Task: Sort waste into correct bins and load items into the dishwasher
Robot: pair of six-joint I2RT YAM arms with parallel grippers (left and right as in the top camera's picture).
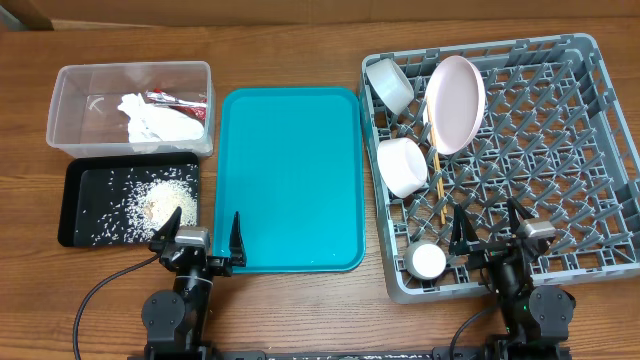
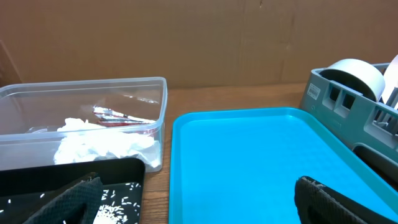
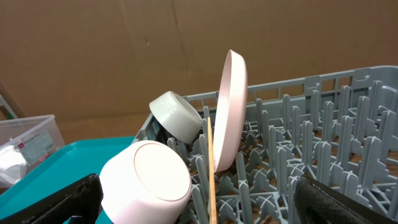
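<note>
The clear tub holds a crumpled white napkin and a red-and-white wrapper; both also show in the left wrist view, the napkin and the wrapper. The black tray holds loose rice. The grey rack holds two white bowls, an upright large plate, chopsticks and a small white cup. My left gripper is open and empty over the gap between the black tray and the teal tray. My right gripper is open and empty at the rack's front.
A teal serving tray lies bare between the bins and the rack. The right wrist view shows the near bowl, a chopstick and the plate close ahead. Brown cardboard walls stand behind the table.
</note>
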